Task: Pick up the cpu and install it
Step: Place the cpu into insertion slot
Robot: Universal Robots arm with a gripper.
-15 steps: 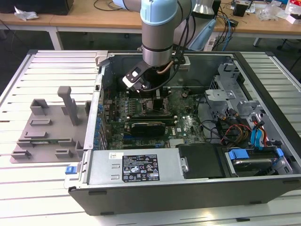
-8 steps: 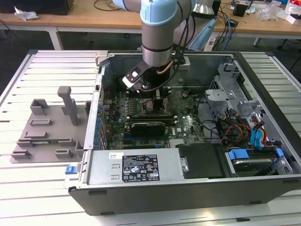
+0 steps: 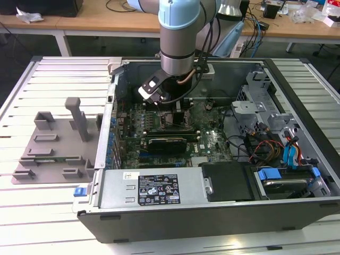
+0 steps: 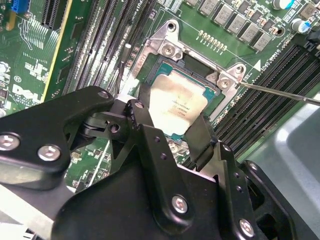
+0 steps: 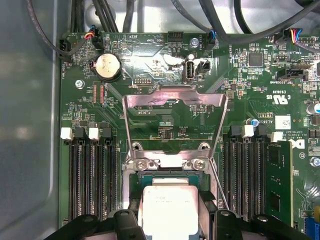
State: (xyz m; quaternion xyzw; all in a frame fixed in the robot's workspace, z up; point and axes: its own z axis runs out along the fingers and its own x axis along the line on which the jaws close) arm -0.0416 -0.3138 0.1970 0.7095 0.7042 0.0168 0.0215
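At the open socket point(image 4: 172, 62) inside the computer case point(image 3: 212, 210), the hand point(image 4: 172, 120) pinches the cpu point(image 4: 177, 102).

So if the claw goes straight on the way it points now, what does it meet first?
The claw grips the cpu, which would likely meet the open cpu socket right beneath it first; the gap between them is unclear.

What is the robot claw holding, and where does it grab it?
The gripper holds the cpu by two opposite edges, over the socket.
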